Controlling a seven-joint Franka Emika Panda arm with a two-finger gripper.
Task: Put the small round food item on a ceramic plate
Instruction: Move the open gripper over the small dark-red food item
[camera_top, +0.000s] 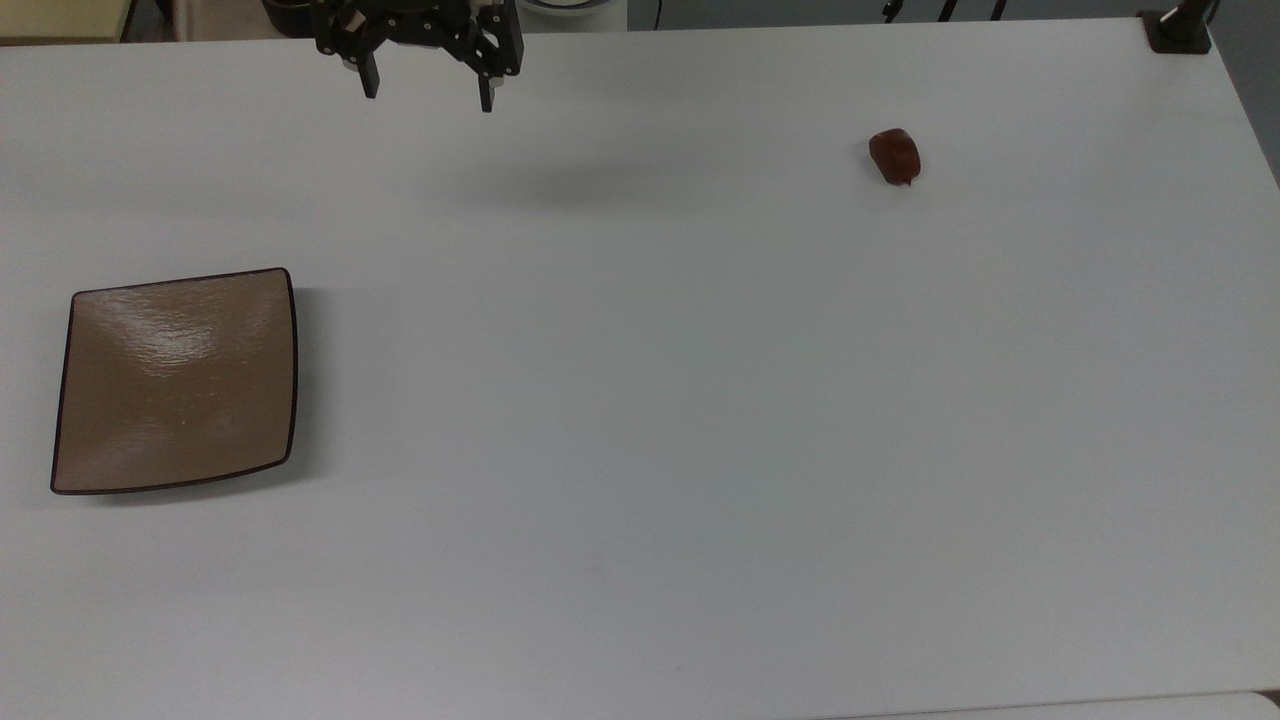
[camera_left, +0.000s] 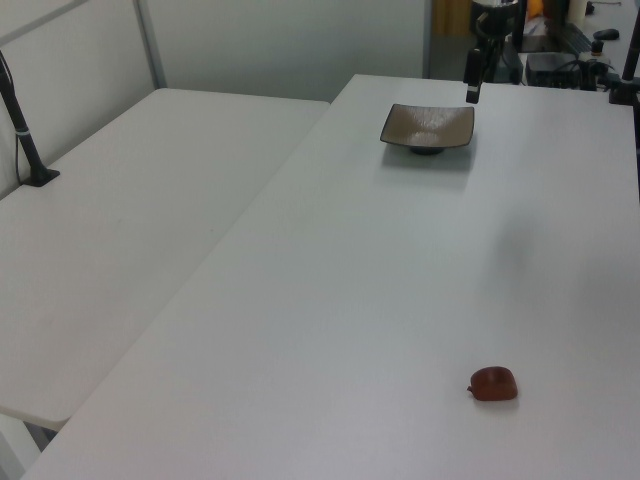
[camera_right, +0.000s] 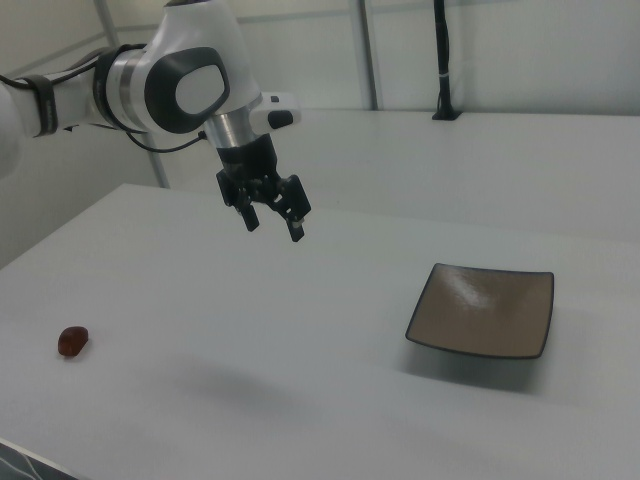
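In the top view, the tool (camera_top: 428, 92) hangs over the counter's (camera_top: 640, 420) far edge, its two fingers spread wide with nothing between them; a soft shadow below it suggests it is raised well above the surface, a fair stance for something not yet committed to a descent. The small round food item (camera_top: 895, 156) lies on the bare counter toward the far right corner in the top view, well apart from the tool. The ceramic plate (camera_top: 176, 381) sits flat near the top view's left edge, so the two task things lie at opposite ends with the tool between them along the far edge; the carry will likely have to cross most of the counter. In the left view, the food item (camera_left: 494, 383) lies close to the near edge, while the plate (camera_left: 428, 128) stands far back with one dark finger of the tool (camera_left: 472, 78) hanging above and just beyond it. In the right view, the tool (camera_right: 272, 217) points down from the white arm (camera_right: 170, 85), held high over the counter's middle, jaws parted and empty; the food item (camera_right: 72, 341) rests near the right view's left edge and the plate (camera_right: 483, 311) toward the right view's right. I judge the pick has not begun.
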